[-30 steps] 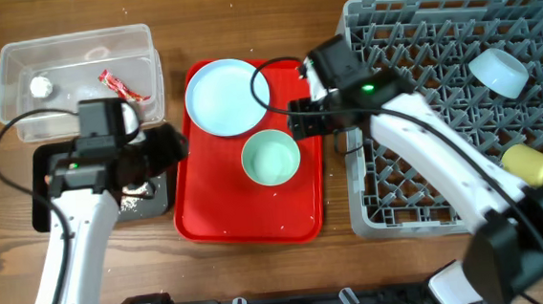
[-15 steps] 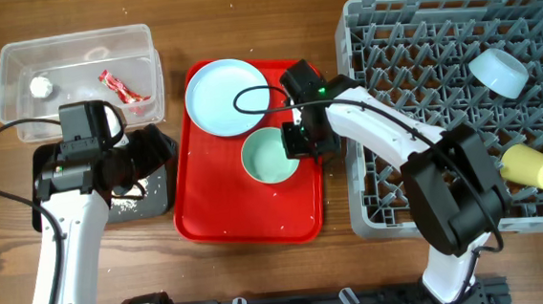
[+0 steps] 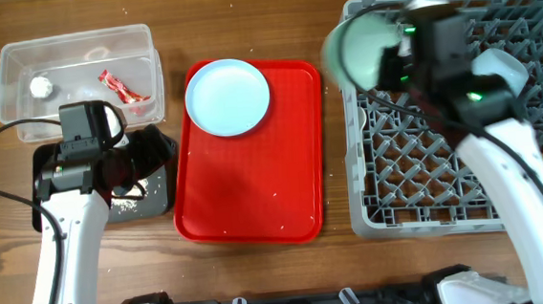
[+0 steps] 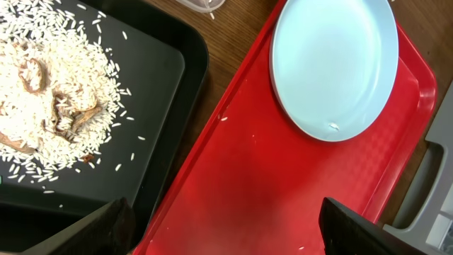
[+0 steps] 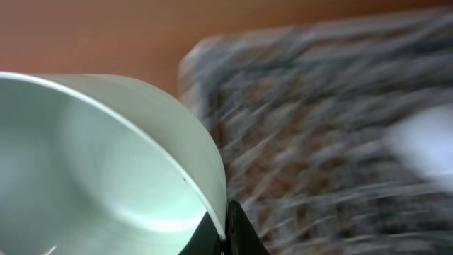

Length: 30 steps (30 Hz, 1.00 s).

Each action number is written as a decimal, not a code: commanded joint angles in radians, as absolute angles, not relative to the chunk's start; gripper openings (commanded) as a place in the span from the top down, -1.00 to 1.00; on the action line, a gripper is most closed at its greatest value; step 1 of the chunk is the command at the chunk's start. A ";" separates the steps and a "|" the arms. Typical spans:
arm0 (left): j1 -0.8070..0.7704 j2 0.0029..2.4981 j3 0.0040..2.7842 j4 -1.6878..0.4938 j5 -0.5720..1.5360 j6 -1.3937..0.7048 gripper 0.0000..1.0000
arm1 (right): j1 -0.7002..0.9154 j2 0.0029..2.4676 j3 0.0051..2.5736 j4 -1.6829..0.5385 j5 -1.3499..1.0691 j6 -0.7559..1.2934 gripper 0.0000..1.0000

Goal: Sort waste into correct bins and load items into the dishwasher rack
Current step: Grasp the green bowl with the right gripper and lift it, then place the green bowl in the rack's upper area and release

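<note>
Step in hand, as judged: loading the pale green bowl (image 3: 358, 48) into the dishwasher rack (image 3: 427, 189). Right end effector (image 5: 225, 228): pressed together on the bowl's rim, pinching the wall near its lower edge in the wrist view; the bowl hangs tilted, mouth turned sideways, above the rack's far left corner. The wrist picture is blurred, so which peg row lies beneath cannot be told. Handling note: a one-point rim pinch lets the bowl swing, so it should travel slowly, come down between two peg rows with the mouth angled downward, and be freed only once the wall leans on the pegs; it should also stay apart from the pale blue bowl (image 3: 501, 71) already lying in the rack's far right part. Left end effector (image 4: 226, 230): spread wide, holding nothing, hovering over the seam between black tray and red serving tray. Containers: clear tub (image 3: 72, 37), far left on the tabletop (image 3: 243, 20), holds a white paper ball (image 3: 40, 87) and a red wrapper (image 3: 118, 86), apart from each other. Black tray (image 4: 163, 64), just nearer than the tub, holds scattered rice (image 4: 56, 85) with some brownish scraps among it. Red serving tray (image 3: 255, 191), centre, carries the pale blue plate (image 3: 227, 98) at its far left corner, plus a few stray grains.
</note>
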State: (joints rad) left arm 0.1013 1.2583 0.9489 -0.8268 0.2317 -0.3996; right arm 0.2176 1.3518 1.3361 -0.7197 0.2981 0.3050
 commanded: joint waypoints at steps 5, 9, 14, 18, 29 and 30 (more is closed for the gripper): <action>0.109 1.253 0.941 -0.827 0.223 -0.398 -0.70 | 0.139 1.455 1.334 -0.567 1.238 0.334 0.91; 0.109 1.253 0.941 -0.830 0.223 -0.398 -0.69 | 0.096 1.584 1.334 -0.345 1.373 0.164 0.91; 0.109 1.253 0.941 -0.846 0.223 -0.398 -0.69 | 0.047 1.789 1.334 0.067 1.395 -0.206 0.91; 0.109 1.253 0.941 -0.847 0.223 -0.398 -0.69 | 0.024 1.901 1.334 0.168 1.391 -0.262 0.91; 0.109 1.253 0.941 -0.846 0.223 -0.398 -0.69 | 0.071 2.046 1.333 0.120 1.325 -0.255 0.91; 0.109 1.253 0.941 -0.846 0.223 -0.398 -0.69 | 0.087 2.046 1.333 0.089 1.301 -0.251 0.91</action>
